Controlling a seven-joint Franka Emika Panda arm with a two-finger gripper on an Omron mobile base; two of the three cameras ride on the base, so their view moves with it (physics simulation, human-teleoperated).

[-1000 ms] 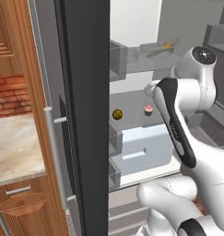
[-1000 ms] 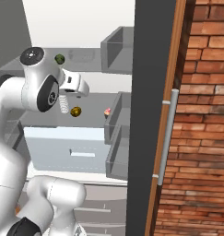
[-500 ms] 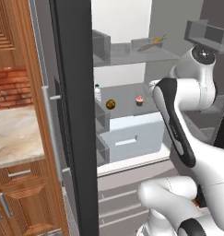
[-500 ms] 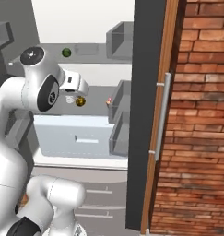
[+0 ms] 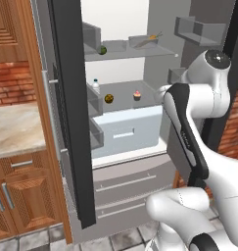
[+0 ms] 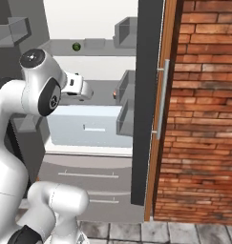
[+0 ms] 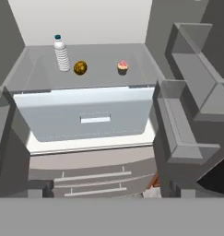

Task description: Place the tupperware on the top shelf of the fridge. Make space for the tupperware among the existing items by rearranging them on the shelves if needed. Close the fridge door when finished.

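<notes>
Tupperware (image 5: 143, 41) sits on the top shelf (image 5: 121, 52); door closing remains.
The gripper (image 6: 85, 90), wide open and empty, should clear the fridge (image 5: 154, 147) before pushing the door shut.

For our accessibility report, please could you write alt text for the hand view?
Looking down into the open fridge: a water bottle, a brown ball and a pink-topped cupcake stand apart in a row on a grey shelf above a pale drawer. Grey door bins sit at right.
</notes>
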